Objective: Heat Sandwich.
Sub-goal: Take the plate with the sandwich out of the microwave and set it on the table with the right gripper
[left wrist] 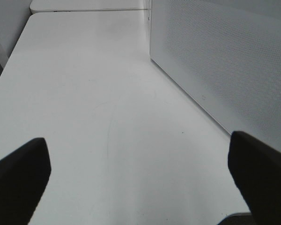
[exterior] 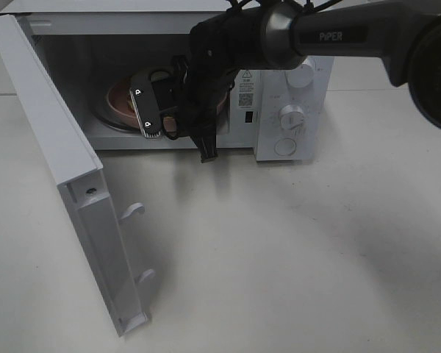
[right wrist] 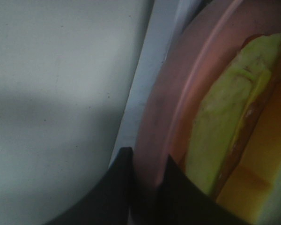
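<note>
The white microwave (exterior: 283,95) stands with its door (exterior: 66,169) swung wide open. The pink plate (exterior: 121,99) sits inside the cavity, and my right gripper (exterior: 187,136) reaches in over it and hides the sandwich in the high view. In the right wrist view my right gripper (right wrist: 147,173) is shut on the rim of the pink plate (right wrist: 178,93). The sandwich (right wrist: 225,140) lies on it, showing green lettuce and orange filling. My left gripper (left wrist: 140,178) is open over bare table, holding nothing, and is out of the high view.
The open door juts toward the front left, with two latch hooks (exterior: 132,212) on its inner edge. The microwave's perforated side wall (left wrist: 225,61) stands close beside the left gripper. Control knobs (exterior: 290,118) are on the right panel. White table (exterior: 294,250) spreads in front.
</note>
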You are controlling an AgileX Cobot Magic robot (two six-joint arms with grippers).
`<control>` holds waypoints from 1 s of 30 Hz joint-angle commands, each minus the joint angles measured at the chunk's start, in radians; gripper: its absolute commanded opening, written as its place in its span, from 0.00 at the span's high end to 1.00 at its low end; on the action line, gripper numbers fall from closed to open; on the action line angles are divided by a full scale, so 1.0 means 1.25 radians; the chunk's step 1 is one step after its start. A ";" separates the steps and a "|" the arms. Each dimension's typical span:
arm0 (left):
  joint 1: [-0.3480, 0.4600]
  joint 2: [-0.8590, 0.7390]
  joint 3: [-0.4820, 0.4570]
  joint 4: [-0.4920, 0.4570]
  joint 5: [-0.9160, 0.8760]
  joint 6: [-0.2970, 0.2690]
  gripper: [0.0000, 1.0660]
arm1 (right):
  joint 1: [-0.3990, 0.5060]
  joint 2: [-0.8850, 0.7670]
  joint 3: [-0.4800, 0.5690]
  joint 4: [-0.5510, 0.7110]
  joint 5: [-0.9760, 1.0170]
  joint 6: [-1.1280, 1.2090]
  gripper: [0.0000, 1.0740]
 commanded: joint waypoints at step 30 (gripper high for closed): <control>0.002 -0.006 0.001 -0.004 -0.009 -0.003 0.08 | 0.042 -0.269 0.335 0.068 -0.097 -0.146 1.00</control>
